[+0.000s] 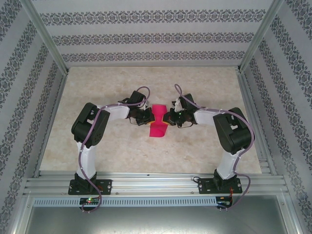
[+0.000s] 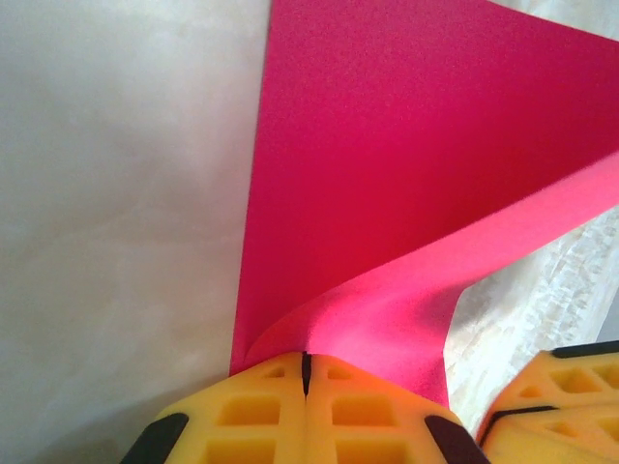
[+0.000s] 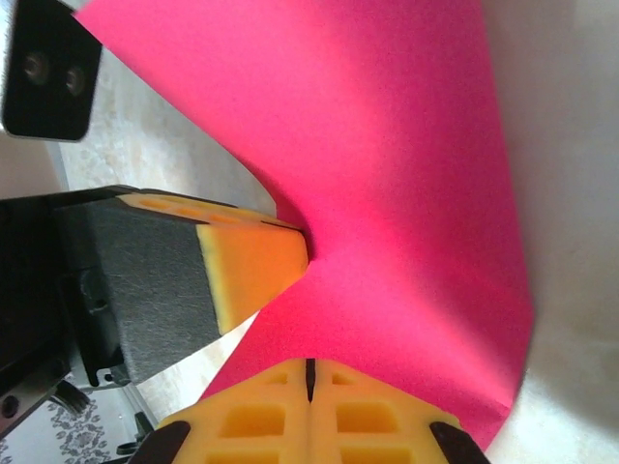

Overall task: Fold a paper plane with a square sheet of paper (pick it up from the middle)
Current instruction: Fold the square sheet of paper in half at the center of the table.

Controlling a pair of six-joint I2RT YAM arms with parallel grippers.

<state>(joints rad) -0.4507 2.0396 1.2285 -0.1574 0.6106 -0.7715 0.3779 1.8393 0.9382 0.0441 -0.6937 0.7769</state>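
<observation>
The left gripper (image 2: 306,375) is pinching one side of the paper (image 2: 387,174) with its jaws fully closed. The right gripper (image 3: 309,372) is clamping the opposite side, its jaws likewise pressed together on the sheet. The yellow fingers (image 3: 253,259) are showing a moulded grid of square pockets. The paper, thin, matte and magenta, is bowing into a smooth curve between the two grippers, above the middle of the pale, marbled table (image 1: 97,87)

No legible text or labels
</observation>
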